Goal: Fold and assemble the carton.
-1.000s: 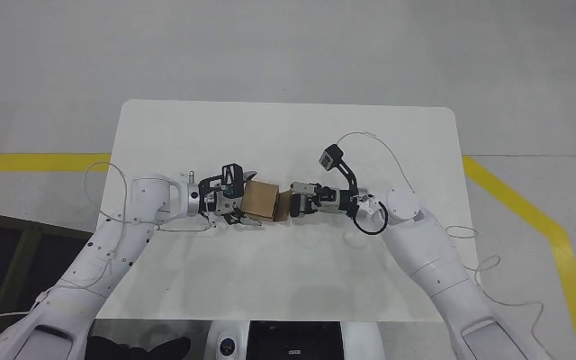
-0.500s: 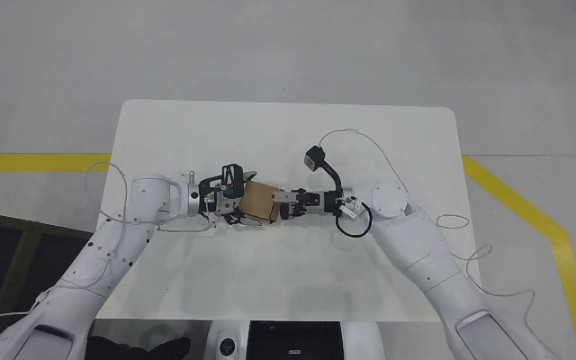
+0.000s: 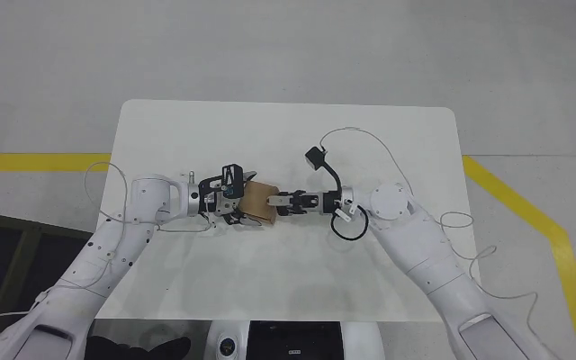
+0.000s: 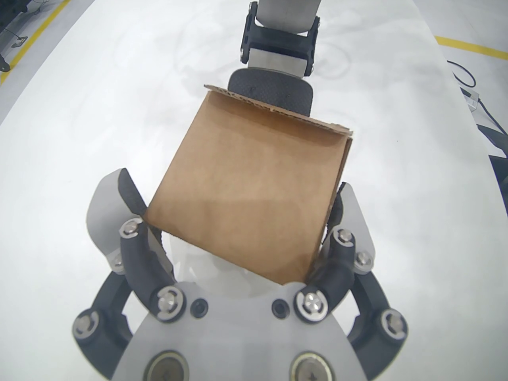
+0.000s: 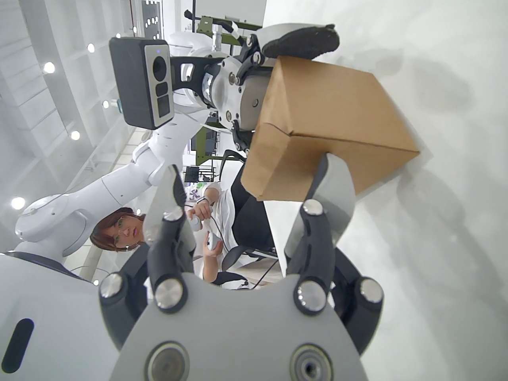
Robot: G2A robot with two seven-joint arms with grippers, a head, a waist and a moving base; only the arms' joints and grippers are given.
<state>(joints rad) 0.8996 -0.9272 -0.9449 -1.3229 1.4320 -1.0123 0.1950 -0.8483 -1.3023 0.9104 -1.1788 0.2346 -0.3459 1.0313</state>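
A small brown carton lies at the table's middle, between my two grippers. My left gripper is open around the carton, one finger on each side of its near end. At the carton's far end a raw-edged flap stands folded up. One black pad of the other arm's gripper presses against that flap from outside. My right gripper is open; one of its fingers rests on the carton, the other stands free of it. The left gripper is around the opposite end.
The white table lies bare around the carton. A thin cable loops over the table behind my right arm. Yellow tape runs along the floor on both sides.
My right arm has slid left toward the carton and its finger now presses against the end flap. The left arm and the carton have stayed in place.
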